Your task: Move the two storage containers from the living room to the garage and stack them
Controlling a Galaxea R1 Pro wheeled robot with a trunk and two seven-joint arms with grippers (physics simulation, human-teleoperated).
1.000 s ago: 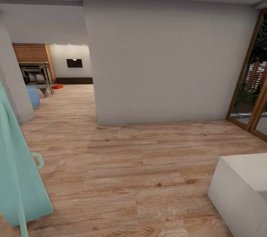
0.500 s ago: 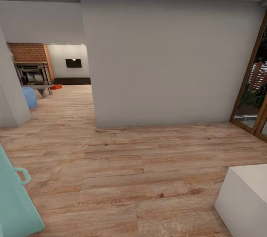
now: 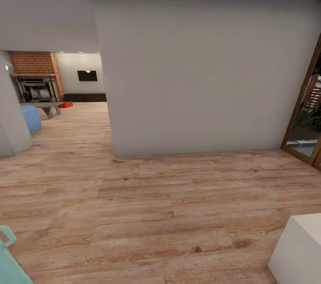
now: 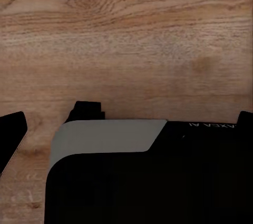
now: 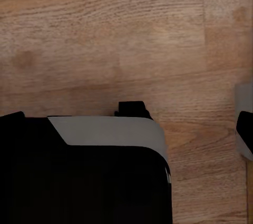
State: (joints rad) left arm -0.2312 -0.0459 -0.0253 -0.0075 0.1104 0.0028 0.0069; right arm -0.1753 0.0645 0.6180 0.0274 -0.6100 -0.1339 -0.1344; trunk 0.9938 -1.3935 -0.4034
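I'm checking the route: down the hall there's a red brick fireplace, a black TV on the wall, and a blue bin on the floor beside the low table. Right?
Not quite: the bin beside the low table is orange-red, not blue, as the head view shows. The brick fireplace and black TV are as you say.

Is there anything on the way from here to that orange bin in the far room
Nothing visible blocks the plank floor leading to the storage container. The grey wall flanks the passage; a blue seat and low table sit beside it.

A home: light wood plank flooring [image 3: 147, 204] runs past a plain pale grey wall [image 3: 200, 75] to a living room with a red brick fireplace [image 3: 35, 70] and a black wall-mounted television [image 3: 87, 75].
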